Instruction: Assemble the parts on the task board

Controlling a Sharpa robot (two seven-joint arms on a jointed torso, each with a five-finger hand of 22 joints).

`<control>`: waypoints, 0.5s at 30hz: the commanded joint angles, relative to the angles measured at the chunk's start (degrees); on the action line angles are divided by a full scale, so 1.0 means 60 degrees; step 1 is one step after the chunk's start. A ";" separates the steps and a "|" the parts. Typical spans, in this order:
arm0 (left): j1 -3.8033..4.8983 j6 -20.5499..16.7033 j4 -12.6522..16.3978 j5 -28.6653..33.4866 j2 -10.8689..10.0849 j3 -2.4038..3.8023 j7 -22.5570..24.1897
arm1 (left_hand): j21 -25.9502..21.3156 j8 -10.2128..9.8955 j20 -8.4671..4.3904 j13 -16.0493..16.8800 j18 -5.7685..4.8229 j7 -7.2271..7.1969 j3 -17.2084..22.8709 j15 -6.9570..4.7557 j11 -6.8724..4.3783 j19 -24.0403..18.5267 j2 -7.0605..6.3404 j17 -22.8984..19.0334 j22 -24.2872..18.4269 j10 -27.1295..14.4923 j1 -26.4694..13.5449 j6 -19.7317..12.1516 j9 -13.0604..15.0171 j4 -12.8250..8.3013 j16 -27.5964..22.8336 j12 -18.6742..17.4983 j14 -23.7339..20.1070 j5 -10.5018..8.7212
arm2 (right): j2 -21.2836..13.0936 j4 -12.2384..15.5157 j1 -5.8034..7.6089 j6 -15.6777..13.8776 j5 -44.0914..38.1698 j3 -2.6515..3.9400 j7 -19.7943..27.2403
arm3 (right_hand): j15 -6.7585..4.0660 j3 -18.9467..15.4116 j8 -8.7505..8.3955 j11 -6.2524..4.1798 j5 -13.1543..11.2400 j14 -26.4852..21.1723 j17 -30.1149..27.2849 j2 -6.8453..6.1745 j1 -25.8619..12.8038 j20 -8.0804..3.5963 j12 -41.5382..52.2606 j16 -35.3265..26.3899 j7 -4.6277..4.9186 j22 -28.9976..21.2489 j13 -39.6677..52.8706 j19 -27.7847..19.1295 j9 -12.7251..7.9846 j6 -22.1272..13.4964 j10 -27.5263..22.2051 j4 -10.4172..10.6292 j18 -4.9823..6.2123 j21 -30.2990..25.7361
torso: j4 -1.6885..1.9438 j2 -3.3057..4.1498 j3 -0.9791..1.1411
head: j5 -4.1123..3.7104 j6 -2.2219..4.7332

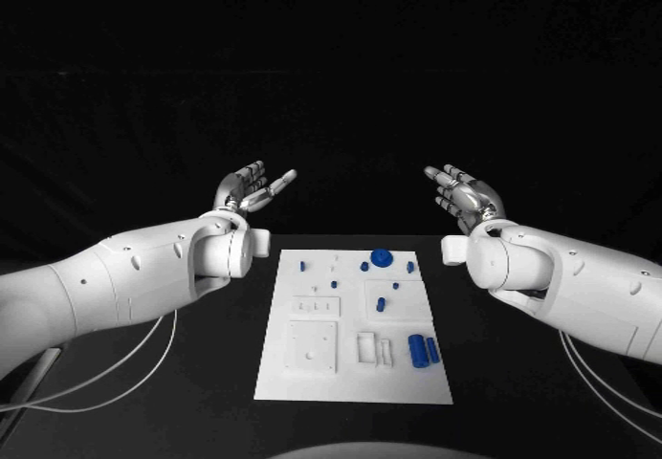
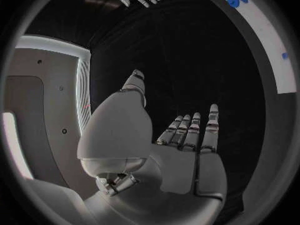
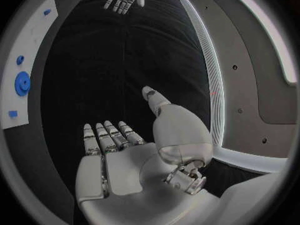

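The white task board (image 1: 311, 382) lies flat in the middle of the black table. Small blue parts sit on it: a round disc (image 1: 381, 256) near its far edge, little pegs (image 1: 383, 305) around the middle, and two cylinders lying flat near the right side. My left hand (image 1: 253, 188) hovers beyond the board's far left corner, fingers spread, palm empty (image 2: 181, 155). My right hand (image 1: 467, 195) is raised beyond the far right corner, also spread and empty (image 3: 125, 160). The right wrist view shows the board's edge (image 3: 25, 50) with the blue disc (image 3: 22, 83).
The board has moulded white recesses and sockets (image 1: 313, 352) on its near half. Thin white cables (image 1: 138, 363) trail from my left arm across the table at the near left. Black tabletop surrounds the board on all sides.
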 commanded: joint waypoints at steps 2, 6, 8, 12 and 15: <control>0.0346 0.1382 -0.0740 0.0108 0.0278 -0.0217 -0.0740 | 0.0067 0.0063 0.0081 0.0023 0.0210 0.0054 -0.0008 0.0040 0.0039 0.0255 -0.0078 0.0018 0.0030 0.0160 0.0486 0.0153 0.0024 0.0146 0.0071 0.0037 0.0155 0.0090 | 0.0094 -0.0633 0.0103 0.2562 -0.0710 0.0161 -0.1392 | 0.0143 0.0139 0.0046 0.0127 0.0087 0.0109 0.0020 0.0017 0.0493 0.0109 0.0064 0.0064 0.0971 0.0013 0.0020 0.0038 0.0020 0.0139 0.0135 -0.0137 0.0126 0.0046 | -0.0001 0.0001 0.0000 | 0.0008 -0.0043; 0.0585 0.1677 -0.1225 0.0125 0.0458 -0.0392 -0.0916 | 0.0071 0.0065 0.0081 0.0023 0.0217 0.0056 0.0000 0.0041 0.0043 0.0283 -0.0070 0.0018 0.0033 0.0167 0.0489 0.0165 0.0025 0.0146 0.0071 0.0038 0.0159 0.0090 | 0.0159 -0.1134 0.0184 0.3383 -0.0892 0.0308 -0.1871 | 0.0141 0.0058 0.0068 0.0122 -0.0052 0.0422 0.0042 -0.0051 0.0988 0.0090 0.0083 0.0087 0.0973 0.0027 0.0038 0.0168 0.0037 0.0379 0.0439 -0.0147 0.0163 0.0062 | -0.0001 0.0001 0.0000 | 0.0008 -0.0043; 0.0639 0.1744 -0.1335 0.0129 0.0499 -0.0431 -0.0956 | 0.0071 0.0065 0.0081 0.0024 0.0220 0.0061 -0.0004 0.0041 0.0049 0.0294 -0.0073 0.0019 0.0034 0.0183 0.0492 0.0174 0.0026 0.0146 0.0071 0.0039 0.0165 0.0091 | 0.0181 -0.1303 0.0211 0.3660 -0.0953 0.0358 -0.2033 | 0.0121 -0.0091 0.0077 0.0099 0.0046 0.0676 0.0057 -0.0096 0.1284 0.0077 0.0094 0.0100 0.0953 0.0043 0.0051 0.0330 0.0049 0.0573 0.0692 -0.0194 0.0222 0.0079 | -0.0001 0.0001 0.0000 | 0.0008 -0.0043; 0.0652 0.1759 -0.1361 0.0129 0.0509 -0.0441 -0.0965 | 0.0076 0.0071 0.0081 0.0028 0.0231 0.0087 0.0034 0.0049 0.0073 0.0340 -0.0033 0.0020 0.0037 0.0261 0.0505 0.0242 0.0030 0.0142 0.0073 0.0044 0.0197 0.0083 | 0.0202 -0.1466 0.0238 0.3928 -0.1013 0.0406 -0.2189 | 0.0063 -0.0496 0.0094 0.0027 0.0138 0.1050 0.0079 -0.0057 0.1709 0.0065 0.0120 0.0118 0.0880 0.0066 0.0076 0.0588 0.0071 0.0987 0.1103 -0.0244 0.0342 0.0102 | -0.0001 0.0001 0.0000 | 0.0008 -0.0043; 0.0649 0.1877 -0.1260 0.0129 0.0453 -0.0440 -0.0878 | 0.0172 0.0097 0.0075 0.0046 0.0326 0.0163 0.0253 0.0094 0.0150 0.0874 0.0218 0.0050 0.0093 0.0628 0.0553 0.0568 0.0052 0.0117 0.0110 0.0061 0.0716 0.0050 | 0.0234 -0.1711 0.0238 0.3134 -0.3160 0.0416 -0.1748 | 0.0039 -0.0512 0.0191 -0.0025 0.0138 0.2555 0.0157 -0.0126 0.2131 -0.0064 0.0194 0.0204 0.0797 0.0157 0.0150 0.1548 0.0152 0.2342 0.2611 -0.0490 0.0524 0.0242 | 0.0017 0.0009 0.0000 | 0.0061 0.0220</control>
